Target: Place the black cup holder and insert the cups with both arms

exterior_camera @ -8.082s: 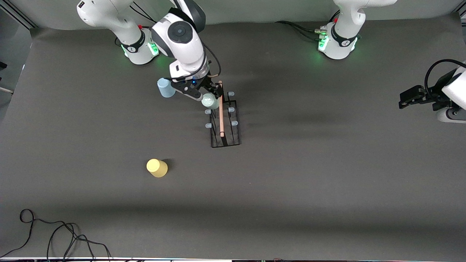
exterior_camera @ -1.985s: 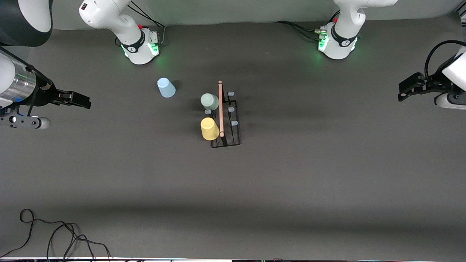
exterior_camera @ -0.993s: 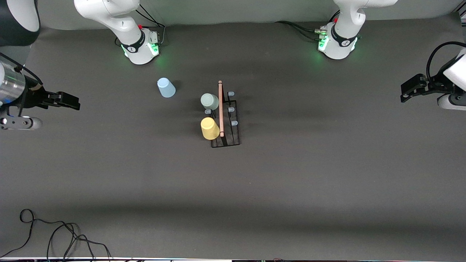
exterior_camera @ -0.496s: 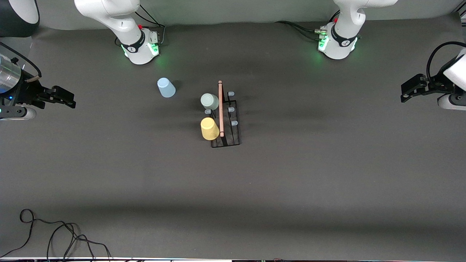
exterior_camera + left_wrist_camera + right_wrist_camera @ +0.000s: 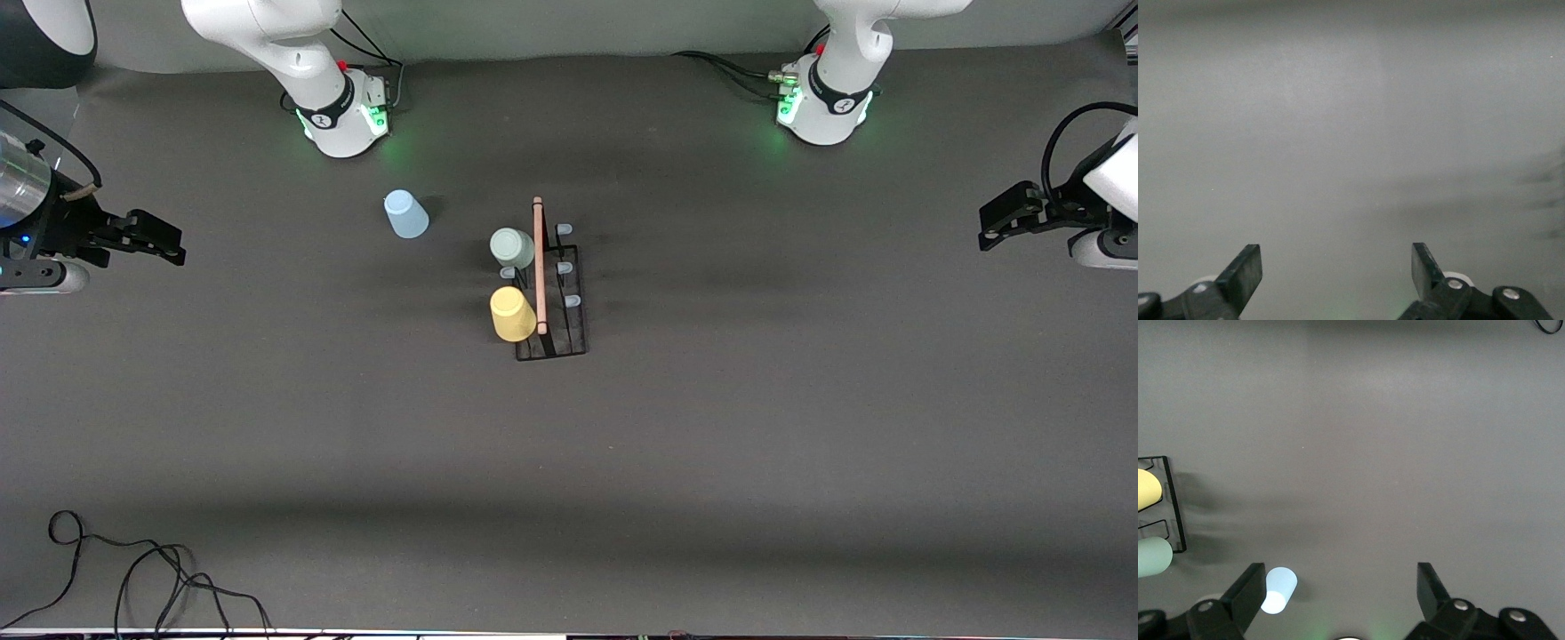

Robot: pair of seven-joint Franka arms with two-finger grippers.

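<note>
While both arms sit parked at the table's ends, I see the black cup holder (image 5: pixel 551 302) standing mid-table with 2 cups on its prongs: the mint cup (image 5: pixel 513 248) on the rack's side toward the right arm's end, and the yellow cup (image 5: pixel 511 314) on the same side, nearer the front camera. The light blue cup (image 5: pixel 405 214) stands upside down on the table, near the rack, toward the right arm's end and slightly farther from the camera.

The right gripper (image 5: pixel 1338 597) hangs over the table's right-arm end, fingers wide apart and empty. The left gripper (image 5: pixel 1337 273) waits over the opposite end, also spread and empty.

I judge the blue cup light, smooth, slightly squashy plastic; I'd pinch it gently across its tapered wall, low near the wider rim.
</note>
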